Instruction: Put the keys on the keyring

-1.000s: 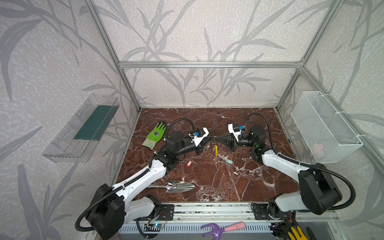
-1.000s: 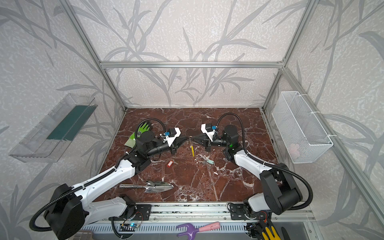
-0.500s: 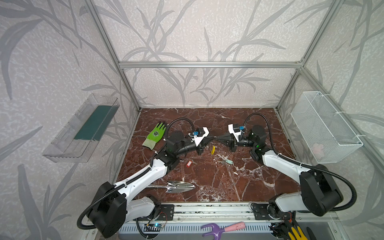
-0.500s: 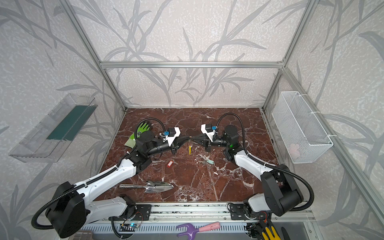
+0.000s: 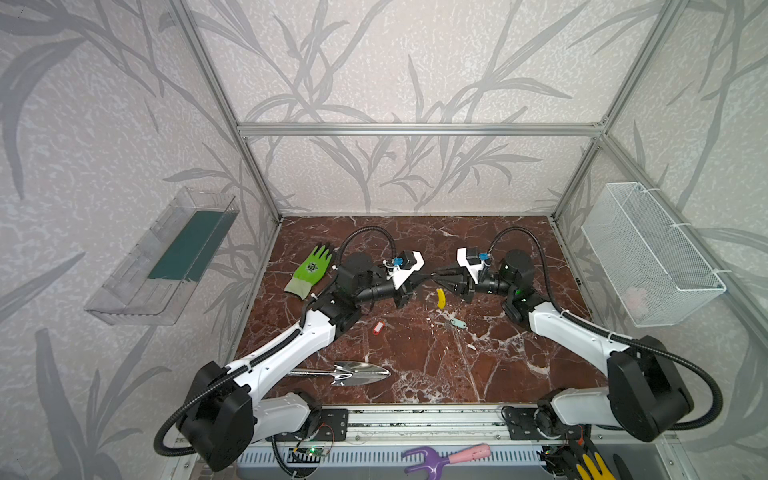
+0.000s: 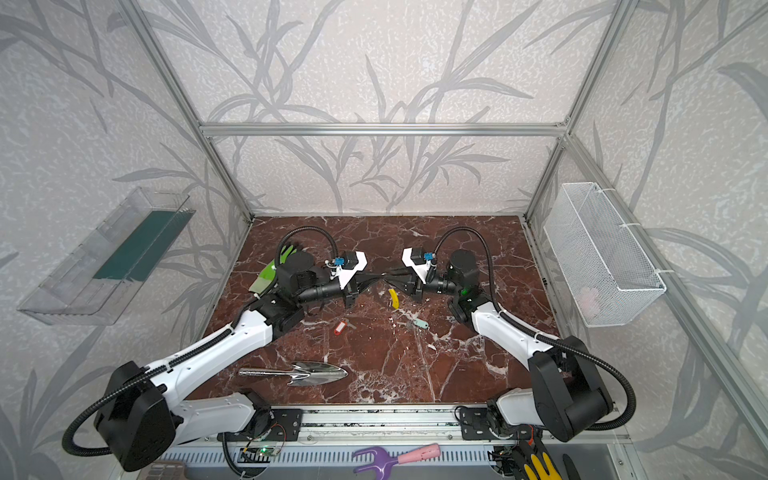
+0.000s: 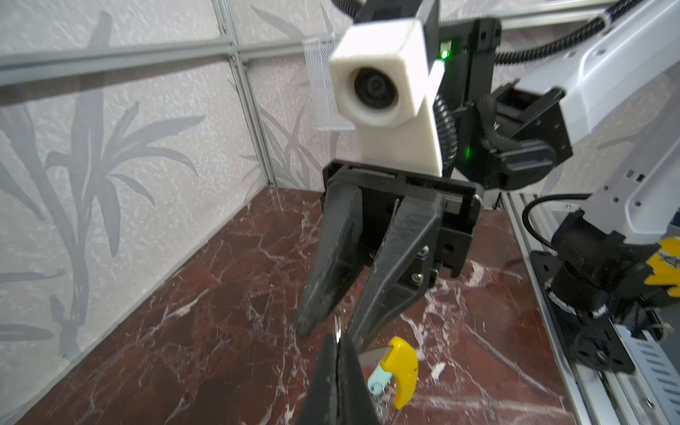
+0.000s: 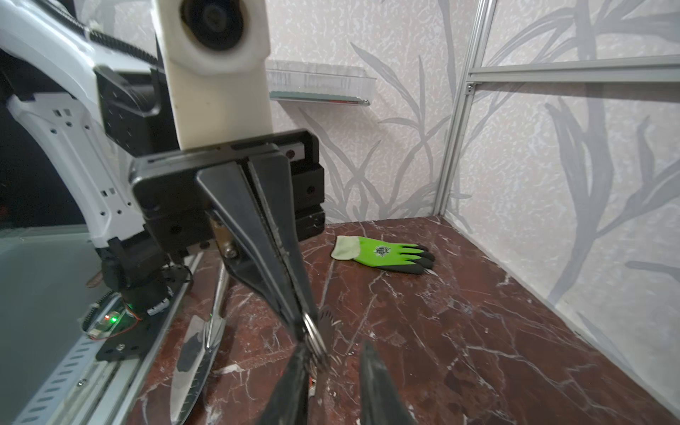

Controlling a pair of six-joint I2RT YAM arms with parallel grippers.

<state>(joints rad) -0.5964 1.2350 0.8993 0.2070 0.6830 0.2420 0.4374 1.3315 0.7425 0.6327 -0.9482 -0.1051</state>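
My left gripper [image 5: 427, 278] and right gripper [image 5: 437, 277] meet tip to tip above the middle of the floor. In the left wrist view the left gripper [image 7: 338, 341] is shut on the thin metal edge of the keyring [image 7: 336, 328]. The keyring's yellow segment [image 5: 440, 298] hangs below. In the right wrist view my right gripper [image 8: 335, 351] stands open, one finger right beside the keyring's coils [image 8: 312, 335]. Both keys lie on the floor: the red-tagged one [image 5: 377, 327] and the mint-tagged one [image 5: 458, 323].
A shiny steel trowel [image 5: 353, 372] lies near the front left. A green glove [image 5: 311, 270] lies at the back left by the wall. A wire basket [image 5: 648, 253] hangs on the right wall and a clear tray [image 5: 166, 257] on the left wall.
The right gripper has opened and let go of the keyring. The left gripper stays shut on it. The yellow segment has swung a little.
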